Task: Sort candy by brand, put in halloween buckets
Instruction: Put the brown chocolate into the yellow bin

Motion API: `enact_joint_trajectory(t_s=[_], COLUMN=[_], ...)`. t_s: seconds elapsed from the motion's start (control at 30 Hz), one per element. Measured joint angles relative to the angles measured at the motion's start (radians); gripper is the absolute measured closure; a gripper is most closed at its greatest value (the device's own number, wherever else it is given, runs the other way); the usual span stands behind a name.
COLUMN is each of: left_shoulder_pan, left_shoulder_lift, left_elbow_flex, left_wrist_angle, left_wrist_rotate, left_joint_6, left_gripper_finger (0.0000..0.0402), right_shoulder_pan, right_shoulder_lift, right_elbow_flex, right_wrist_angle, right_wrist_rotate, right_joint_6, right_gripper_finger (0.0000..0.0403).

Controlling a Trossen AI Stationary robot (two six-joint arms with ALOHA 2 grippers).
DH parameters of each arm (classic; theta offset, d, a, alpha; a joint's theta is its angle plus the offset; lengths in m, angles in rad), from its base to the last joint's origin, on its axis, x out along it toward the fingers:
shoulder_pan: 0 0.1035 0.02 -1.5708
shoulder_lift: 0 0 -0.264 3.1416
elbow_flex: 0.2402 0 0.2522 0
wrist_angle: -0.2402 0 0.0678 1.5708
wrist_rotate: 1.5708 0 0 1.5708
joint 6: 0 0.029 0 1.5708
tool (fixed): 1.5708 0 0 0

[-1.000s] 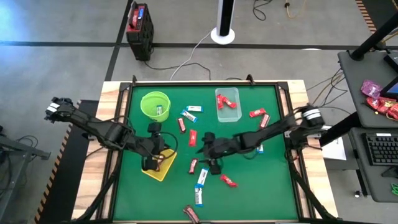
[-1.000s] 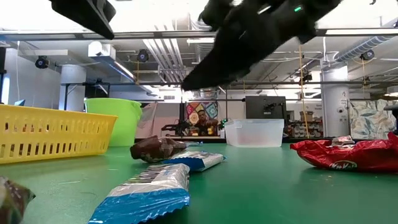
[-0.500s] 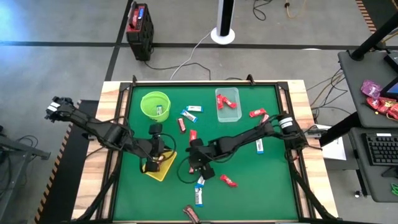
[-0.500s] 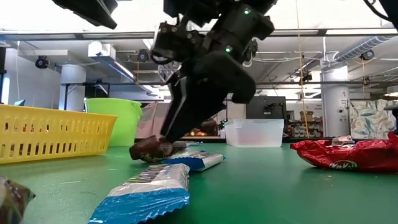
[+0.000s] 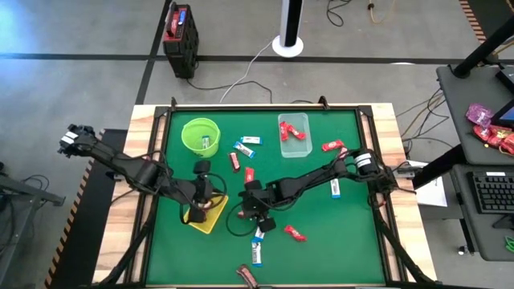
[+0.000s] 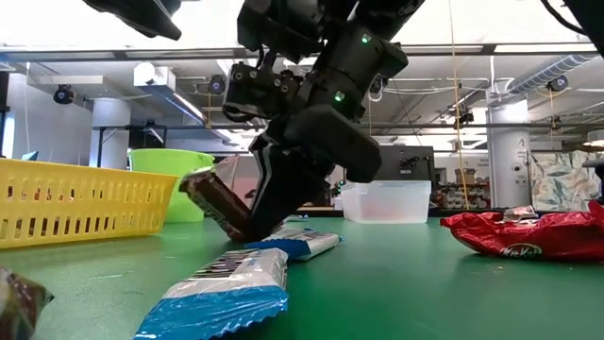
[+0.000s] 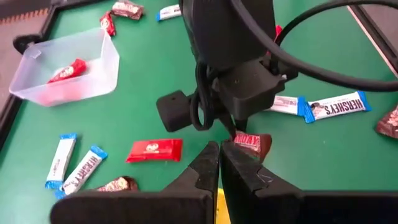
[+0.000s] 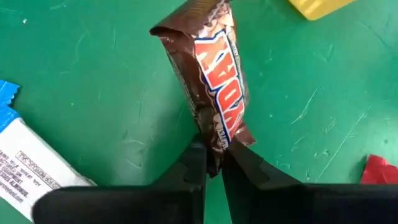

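Observation:
My right gripper [image 5: 251,210] is shut on a dark brown candy bar [image 8: 208,68] near the table's middle, just right of the yellow basket [image 5: 206,215]. My left gripper [image 7: 219,160] is shut and empty above that basket. The lime-green bucket [image 5: 200,135] at the far left holds a blue-and-white bar. The clear tub [image 5: 294,135] at the far middle holds red bars. Loose red, blue-and-white and brown bars lie flat on the green mat, among them a blue-and-white pair [image 5: 258,241] right by the right gripper. My right gripper pinches the brown bar by one crimped end [image 8: 214,142] between its two fingers. The fingers come slanting down from the table's right and lie along the bar. The bar is tilted, its free end [image 6: 193,181] raised toward the basket and its held end low near the mat.
The mat has a raised dark rim [image 5: 265,107] all round. A red bar [image 5: 295,234] lies near-right of the right gripper, and a brown bar [image 5: 247,275] lies at the near edge. The two arms stand close together beside the basket.
My right gripper has gone toward the table's left and down onto the brown bar, and has shut on its end. The bar, which lay flat, now stands tilted with its free end up. My left arm has kept still.

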State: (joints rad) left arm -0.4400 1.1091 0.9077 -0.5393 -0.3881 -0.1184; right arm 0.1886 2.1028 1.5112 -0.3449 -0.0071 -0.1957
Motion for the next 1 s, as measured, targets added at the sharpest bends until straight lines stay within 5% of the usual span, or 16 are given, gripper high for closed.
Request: enact_joint_trajectory(t_s=[0.23,0.47,0.67,1.0], left_shoulder_pan=[-0.016,-0.016,-0.008,-0.006], left_shoulder_lift=[-0.003,-0.043,-0.023,0.050], left_elbow_flex=[-0.158,-0.256,-0.334,-0.366], left_wrist_angle=[0.316,0.511,0.749,0.960], left_wrist_rotate=[0.013,0.046,0.094,0.097], left_joint_6=[0.084,0.069,0.093,0.153], left_gripper_finger=[0.0402,0.0390,0.0324,0.0210], right_shoulder_pan=[-0.001,0.001,-0.001,-0.010], right_shoulder_lift=[-0.103,-0.255,-0.289,-0.286], right_elbow_flex=[-0.060,-0.316,-0.428,-0.331], right_wrist_angle=[0.020,0.428,0.781,0.715], right_wrist_rotate=[-0.048,-0.151,-0.150,-0.151], right_joint_6=[0.108,0.205,0.207,0.098], right_gripper_finger=[0.0383,0.0384,0.0384,0.0385])
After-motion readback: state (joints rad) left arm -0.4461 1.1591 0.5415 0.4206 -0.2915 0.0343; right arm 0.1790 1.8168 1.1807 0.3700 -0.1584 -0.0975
